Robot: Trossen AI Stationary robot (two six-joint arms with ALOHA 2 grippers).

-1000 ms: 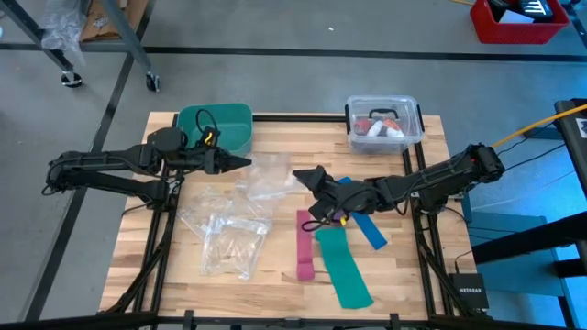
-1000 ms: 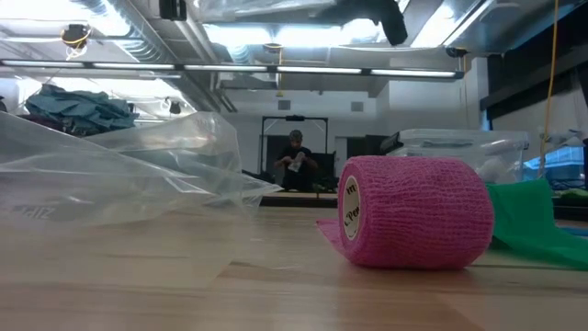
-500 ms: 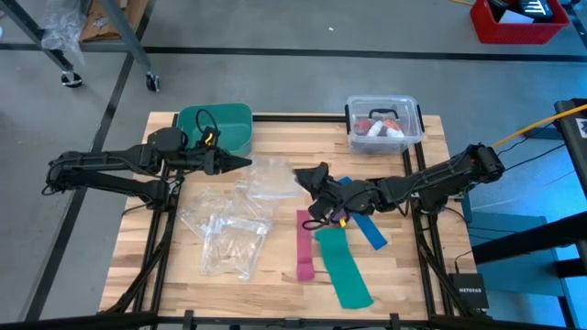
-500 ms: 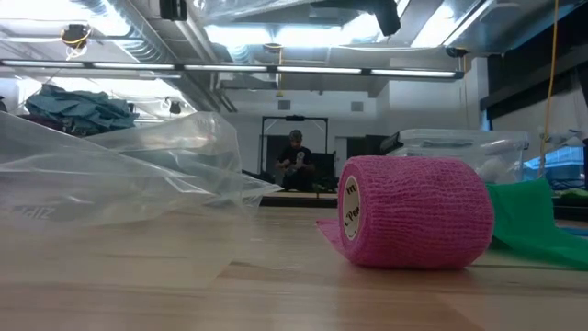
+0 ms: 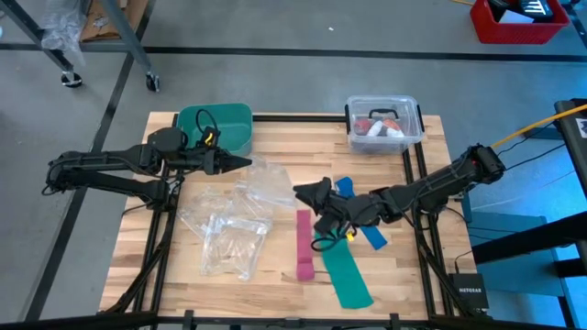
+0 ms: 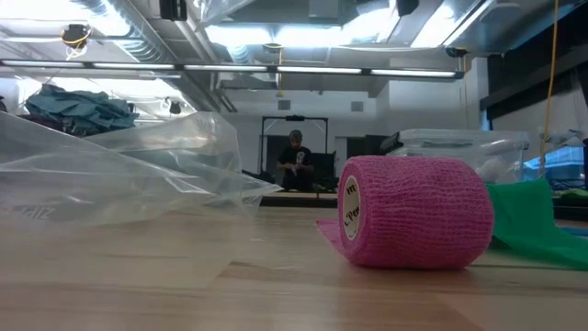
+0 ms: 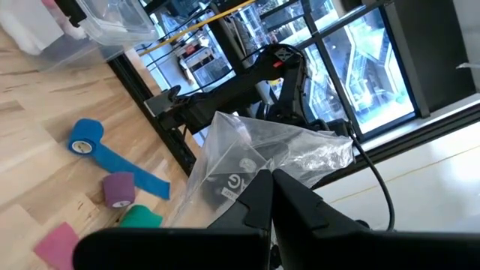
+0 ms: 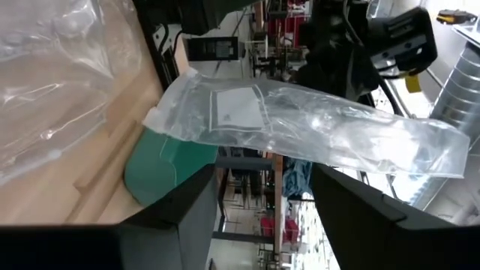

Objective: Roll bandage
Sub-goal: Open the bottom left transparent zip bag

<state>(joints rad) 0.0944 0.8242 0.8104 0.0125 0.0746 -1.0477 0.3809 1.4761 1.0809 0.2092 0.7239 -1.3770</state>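
1. The bandage, a flat band ending in a small roll, lies on the bench beside a green strip.
2. The right tool hovers beyond it, fingers released.
3. The left tool is clenched on a clear bag.

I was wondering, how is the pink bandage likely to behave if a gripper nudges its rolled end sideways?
The pink bandage would probably resist rolling freely, since its flat tail lies unrolled along the table. Its woven, crinkled surface suggests it is soft and grippy rather than slippery. It looks light, so a push may drag the whole strip.
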